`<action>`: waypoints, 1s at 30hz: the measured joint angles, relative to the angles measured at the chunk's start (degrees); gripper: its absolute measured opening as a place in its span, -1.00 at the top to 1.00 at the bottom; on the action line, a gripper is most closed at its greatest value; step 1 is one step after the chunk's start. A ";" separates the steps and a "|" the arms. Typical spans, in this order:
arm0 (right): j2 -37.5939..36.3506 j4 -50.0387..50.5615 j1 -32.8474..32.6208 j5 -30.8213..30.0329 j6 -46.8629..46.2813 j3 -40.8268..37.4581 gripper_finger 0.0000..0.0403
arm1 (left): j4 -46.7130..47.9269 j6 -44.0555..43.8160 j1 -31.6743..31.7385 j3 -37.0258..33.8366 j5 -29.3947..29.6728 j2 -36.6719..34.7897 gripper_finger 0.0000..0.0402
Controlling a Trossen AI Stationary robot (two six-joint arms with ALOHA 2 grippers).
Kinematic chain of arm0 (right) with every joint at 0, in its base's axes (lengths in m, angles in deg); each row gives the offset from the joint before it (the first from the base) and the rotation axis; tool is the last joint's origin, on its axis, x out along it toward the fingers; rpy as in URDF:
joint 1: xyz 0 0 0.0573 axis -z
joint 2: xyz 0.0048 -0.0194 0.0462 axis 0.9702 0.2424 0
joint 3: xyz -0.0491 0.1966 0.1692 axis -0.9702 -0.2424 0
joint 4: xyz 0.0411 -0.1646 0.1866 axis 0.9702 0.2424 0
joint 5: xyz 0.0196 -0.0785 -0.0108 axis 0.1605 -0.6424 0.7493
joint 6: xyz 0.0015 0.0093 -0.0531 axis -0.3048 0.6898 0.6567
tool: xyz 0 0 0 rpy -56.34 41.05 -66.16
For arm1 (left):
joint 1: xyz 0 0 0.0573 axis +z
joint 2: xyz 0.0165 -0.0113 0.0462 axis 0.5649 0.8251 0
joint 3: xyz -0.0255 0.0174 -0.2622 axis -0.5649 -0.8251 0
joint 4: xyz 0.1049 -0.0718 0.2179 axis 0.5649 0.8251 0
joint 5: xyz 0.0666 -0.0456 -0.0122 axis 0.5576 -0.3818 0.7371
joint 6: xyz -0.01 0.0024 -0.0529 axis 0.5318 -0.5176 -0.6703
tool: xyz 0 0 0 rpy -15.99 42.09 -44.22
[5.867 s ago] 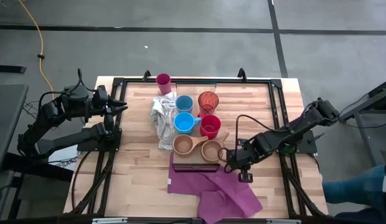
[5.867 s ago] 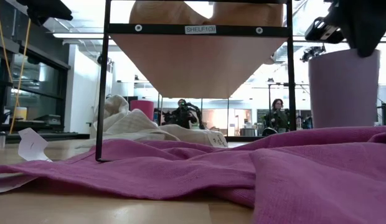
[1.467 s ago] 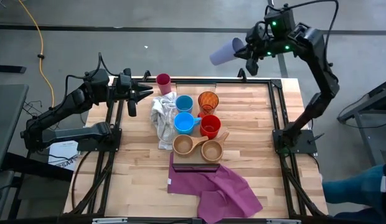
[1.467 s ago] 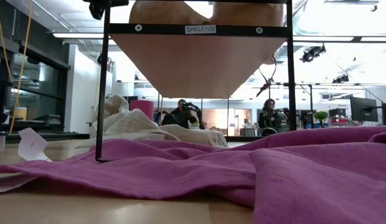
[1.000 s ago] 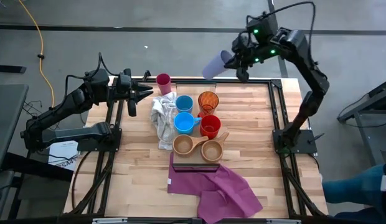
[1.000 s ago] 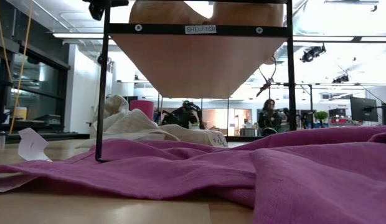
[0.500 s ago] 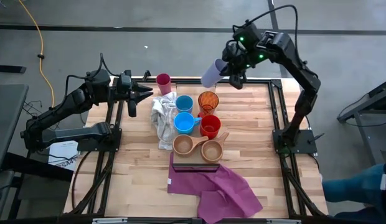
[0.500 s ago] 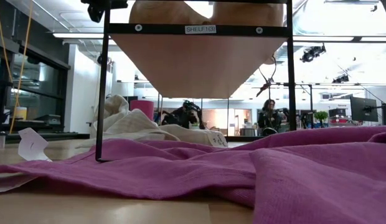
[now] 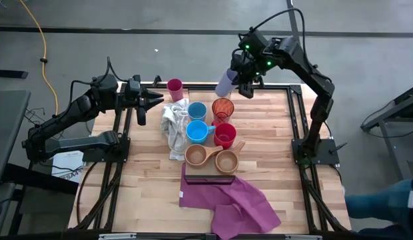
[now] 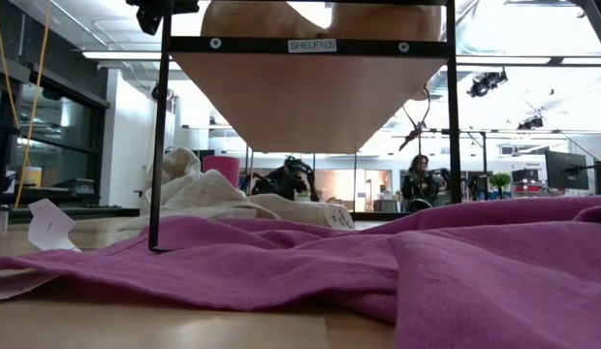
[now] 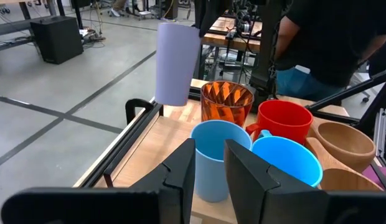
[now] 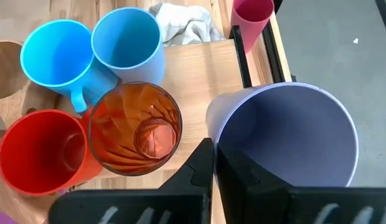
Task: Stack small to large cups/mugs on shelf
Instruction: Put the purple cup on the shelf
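- Lavender tumbler (image 9: 225,83) hangs in the air over the table's far edge, just beyond the orange-red translucent tumbler (image 9: 222,108); the right gripper (image 9: 242,79) is clamped on its rim, one finger inside the wall and one outside, as the right wrist view shows.
- On the light-wood shelf (image 9: 230,173) the other cups stand close together: a light blue mug (image 9: 196,111) and a brighter blue mug (image 9: 196,131) side by side, a red mug (image 9: 225,135) next to the orange-red one, and two tan wooden handled cups (image 9: 226,161) at the near end.
- Off the group, a magenta tumbler (image 9: 174,88) stands alone near the table's far edge.
- Left gripper (image 9: 150,103) hovers by the table's far left, pointed toward the cups, its fingers slightly apart and holding nothing.
- Around the cups, a crumpled whitish rag (image 9: 170,127) lies touching the blue mugs, and a purple cloth (image 9: 232,202) spreads from the shelf's near end toward the front edge.
- Pale butcher-block wood forms the table (image 9: 143,187), with a dark metal frame running around it.
- From table height the purple cloth fills the foreground and blocks much of the view; what look like people at workstations show far back in the room, too small to be sure.
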 joint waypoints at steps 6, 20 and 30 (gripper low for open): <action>0.11 -0.04 -0.13 -0.02 -1.15 -1.20 1.00 | 0.01 0.14 0.00 0.00 -0.06 0.00 0.63; 3.14 -0.41 -3.28 -1.82 -1.25 -2.21 1.00 | 0.01 1.24 -0.01 0.00 -1.37 0.00 0.63; 3.11 -0.70 -3.34 -4.00 -1.27 -1.95 1.00 | 0.00 0.68 0.00 0.00 -2.81 0.00 0.63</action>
